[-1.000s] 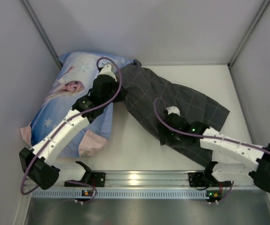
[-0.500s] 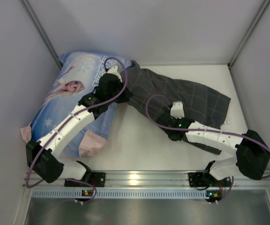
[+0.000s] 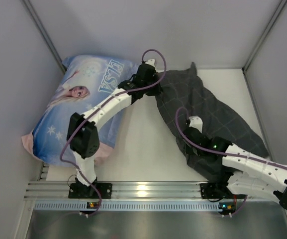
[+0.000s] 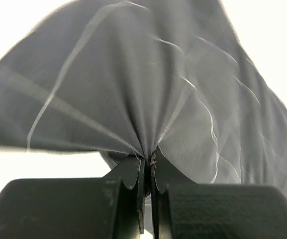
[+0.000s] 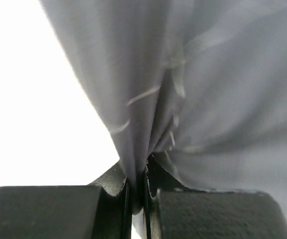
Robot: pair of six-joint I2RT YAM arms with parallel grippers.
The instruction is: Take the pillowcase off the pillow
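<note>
The dark grey checked pillowcase [image 3: 210, 107] lies bunched on the right half of the table, running from the back middle toward the near right. My left gripper [image 3: 156, 88] is shut on its far left end, and the fabric fans out from the closed fingertips [image 4: 147, 162]. My right gripper [image 3: 193, 149] is shut on a fold along the case's near left edge, with the cloth pinched between its fingertips [image 5: 137, 174]. The pillow is seen only in the top view.
A large blue ELSA cartoon-print pillow [image 3: 78, 107] lies at the left against the side wall. Grey walls [image 3: 148, 30] close the table at the back and on both sides. The arms' mounting rail [image 3: 148, 190] runs along the near edge.
My right gripper has shut on the pillowcase. The left arm has stretched toward the back middle, dragging the case's end off the ELSA pillow, and the case has swung rightward.
</note>
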